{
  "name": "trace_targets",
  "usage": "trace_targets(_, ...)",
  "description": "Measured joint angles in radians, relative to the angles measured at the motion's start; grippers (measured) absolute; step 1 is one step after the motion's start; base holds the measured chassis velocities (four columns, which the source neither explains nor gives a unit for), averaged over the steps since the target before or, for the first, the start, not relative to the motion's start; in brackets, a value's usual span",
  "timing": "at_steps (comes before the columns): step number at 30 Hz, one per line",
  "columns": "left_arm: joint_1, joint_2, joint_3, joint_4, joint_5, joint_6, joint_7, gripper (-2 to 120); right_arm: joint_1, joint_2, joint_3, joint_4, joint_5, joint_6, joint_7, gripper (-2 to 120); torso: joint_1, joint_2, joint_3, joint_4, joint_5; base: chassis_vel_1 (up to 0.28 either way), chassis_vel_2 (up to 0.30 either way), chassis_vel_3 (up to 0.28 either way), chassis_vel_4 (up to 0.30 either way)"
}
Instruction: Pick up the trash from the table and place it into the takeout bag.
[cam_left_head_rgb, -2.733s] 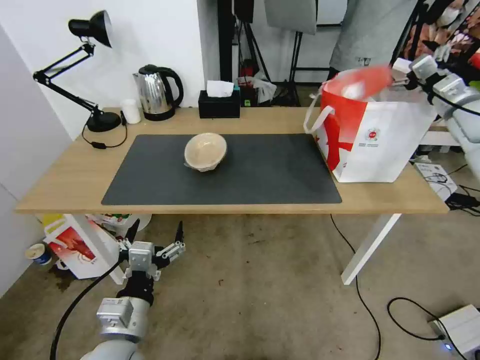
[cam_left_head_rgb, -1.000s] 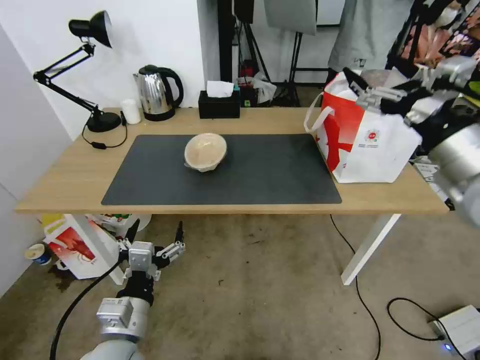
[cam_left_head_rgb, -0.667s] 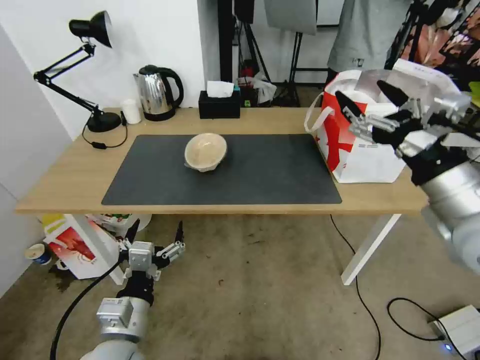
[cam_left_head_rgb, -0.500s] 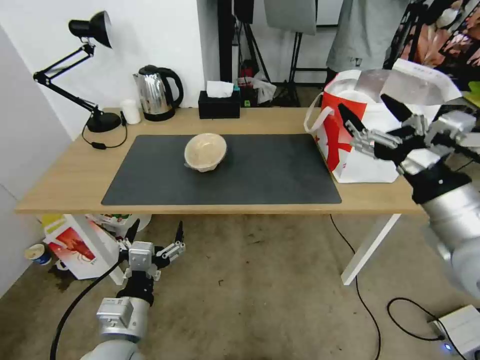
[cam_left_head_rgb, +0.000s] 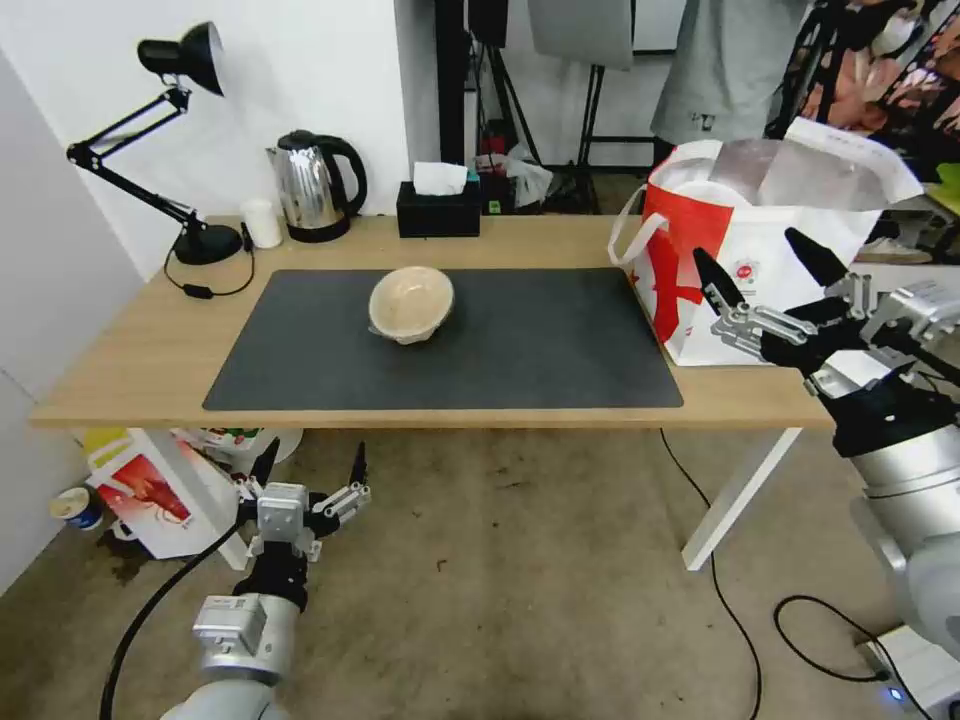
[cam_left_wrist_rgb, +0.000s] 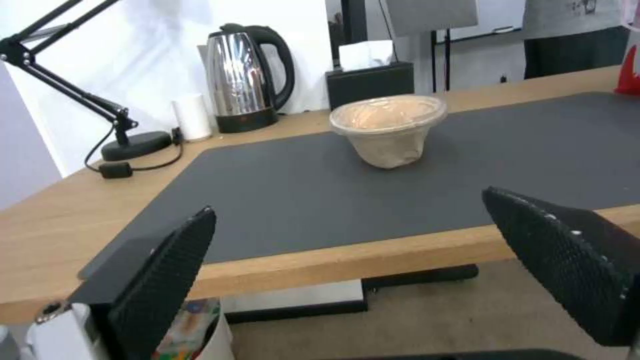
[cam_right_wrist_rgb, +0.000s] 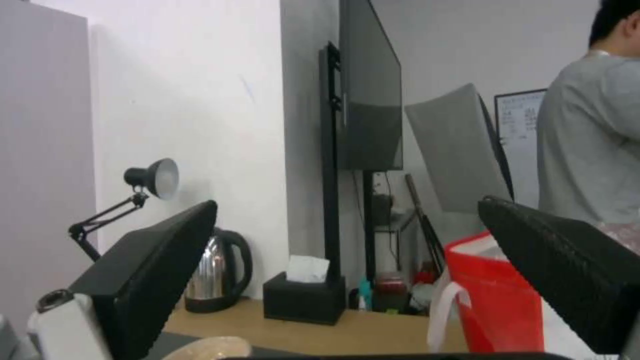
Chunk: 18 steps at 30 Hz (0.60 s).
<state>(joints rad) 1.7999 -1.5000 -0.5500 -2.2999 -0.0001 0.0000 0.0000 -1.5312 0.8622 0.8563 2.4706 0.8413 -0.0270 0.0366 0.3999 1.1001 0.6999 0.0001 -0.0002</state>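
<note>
Light-wood table (cam_left_head_rgb: 140, 350) bears a film-covered beige paper bowl (cam_left_head_rgb: 411, 303); right hand (cam_left_head_rgb: 765, 282) spread wide, empty.

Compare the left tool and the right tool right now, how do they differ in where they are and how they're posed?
The left tool sits low, in front of the table edge and over the floor, while the right tool is raised in front of the takeout bag. The left tool points toward the beige paper bowl; the right tool is at the table's right end, far from that bowl. Both are open and empty.
</note>
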Motion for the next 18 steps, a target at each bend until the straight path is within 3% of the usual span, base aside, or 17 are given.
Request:
trace_targets(8, 0.000, 0.000, 0.000, 0.000, 0.000, 0.000, 0.000, 100, 0.002, 0.187, -0.112, -0.029, -0.147, 0.074, -0.010, 100, 0.000, 0.000, 0.000, -0.0001, 0.0001, 0.000, 0.000, 0.000, 0.000)
trace_targets(18, 0.000, 0.000, 0.000, 0.000, 0.000, 0.000, 0.000, 100, -0.037, 0.295, -0.172, -0.047, -0.258, 0.131, -0.014, 100, 0.000, 0.000, 0.000, -0.0001, 0.0000, 0.000, 0.000, 0.000, 0.000)
